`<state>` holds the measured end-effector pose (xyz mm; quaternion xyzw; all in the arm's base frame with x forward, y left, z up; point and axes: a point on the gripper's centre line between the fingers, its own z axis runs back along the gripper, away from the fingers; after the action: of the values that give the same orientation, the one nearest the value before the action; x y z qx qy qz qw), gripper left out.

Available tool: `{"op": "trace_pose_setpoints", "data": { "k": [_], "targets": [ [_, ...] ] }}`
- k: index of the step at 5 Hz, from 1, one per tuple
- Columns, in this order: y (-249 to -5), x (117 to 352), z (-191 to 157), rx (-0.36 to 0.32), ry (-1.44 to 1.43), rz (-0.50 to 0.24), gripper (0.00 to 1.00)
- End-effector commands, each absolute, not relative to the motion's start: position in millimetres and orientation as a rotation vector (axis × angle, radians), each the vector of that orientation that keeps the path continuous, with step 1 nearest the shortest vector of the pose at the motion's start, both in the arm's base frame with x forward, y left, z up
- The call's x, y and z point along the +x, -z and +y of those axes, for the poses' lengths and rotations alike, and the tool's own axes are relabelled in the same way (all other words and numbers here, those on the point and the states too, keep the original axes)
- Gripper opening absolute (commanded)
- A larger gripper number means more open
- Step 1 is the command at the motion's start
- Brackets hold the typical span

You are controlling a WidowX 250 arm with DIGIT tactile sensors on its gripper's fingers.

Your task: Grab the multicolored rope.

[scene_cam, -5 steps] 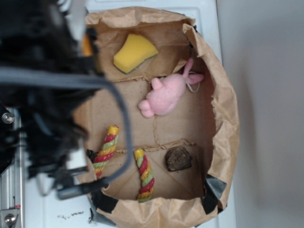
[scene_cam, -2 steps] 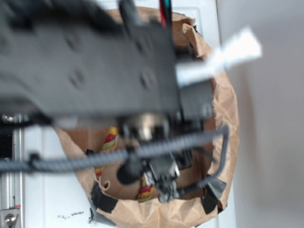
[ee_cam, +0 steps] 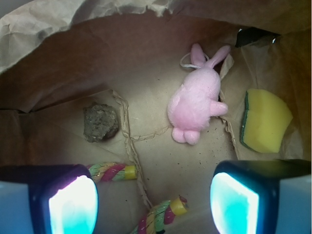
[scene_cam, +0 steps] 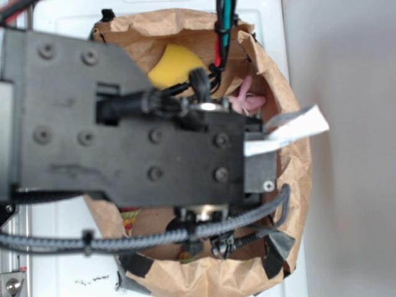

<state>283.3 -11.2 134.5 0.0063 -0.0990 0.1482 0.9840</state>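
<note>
The multicolored rope (ee_cam: 158,217) lies on the brown paper floor, twisted red, yellow and light green with yellow ends. In the wrist view one end shows low in the middle and the other end (ee_cam: 114,172) pokes out beside the left finger. My gripper (ee_cam: 153,202) hangs open above it, wide apart, holding nothing. Its two glowing pads (ee_cam: 73,204) frame the rope's ends. In the exterior view the black arm hides the gripper and nearly all of the rope; only a sliver of the rope (scene_cam: 129,218) peeks out below the arm.
A pink plush bunny (ee_cam: 197,103) lies beyond the rope, a yellow sponge (ee_cam: 263,119) to its right, and a dark rock (ee_cam: 100,122) on the left. Crumpled paper bag walls (scene_cam: 291,179) ring the whole floor. String seams cross the floor.
The arm has swung in over the bag from the left and now covers most of it. The rope, bunny, sponge and rock stay where they lay.
</note>
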Motion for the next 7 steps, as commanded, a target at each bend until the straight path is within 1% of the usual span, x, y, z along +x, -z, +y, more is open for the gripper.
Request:
{"op": "trace_pose_setpoints", "data": {
  "k": [1, 2, 3, 4, 5, 6, 7],
  "targets": [
    [-145.2, 286.6, -12.3, 0.007, -0.292, -0.238, 1.00],
    [-145.2, 286.6, -12.3, 0.007, -0.292, -0.238, 1.00],
    [-139.4, 268.3, -27.5, 0.036, -0.360, -0.325, 1.00],
    [-136.9, 249.7, -36.8, 0.013, -0.508, -0.409, 1.00],
    [-138.5, 240.1, -36.6, -0.036, -0.599, -0.391, 1.00],
    [-140.5, 247.0, -25.4, -0.063, -0.638, -0.390, 1.00],
    [-145.1, 256.4, 4.3, -0.089, -0.774, -0.378, 1.00]
  ]
}}
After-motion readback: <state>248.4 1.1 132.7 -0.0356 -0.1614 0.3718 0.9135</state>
